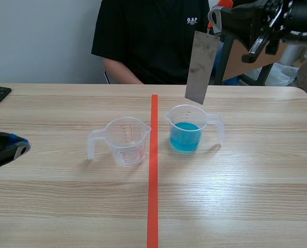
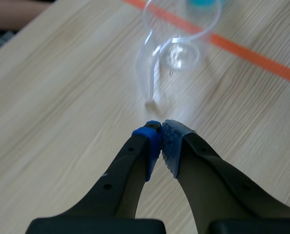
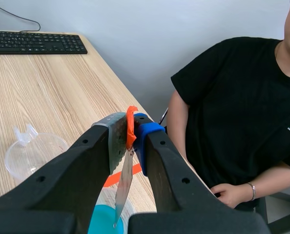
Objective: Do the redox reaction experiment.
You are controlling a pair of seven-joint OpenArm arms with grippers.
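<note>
Metal strip (image 1: 200, 67), orange-tabbed in wrist view, gripped by right pincer (image 3: 130, 135), left pincer (image 2: 161, 132) closed

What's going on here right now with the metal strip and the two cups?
The right gripper is shut on the top end of a grey metal strip, holding it over the cup of blue liquid; the strip's lower end hangs above the rim, not yet in the liquid. The empty clear cup stands beside it, across the tape line, untouched. The left gripper is shut on nothing, above the table well to the left of that cup. A person sits across the table.
</note>
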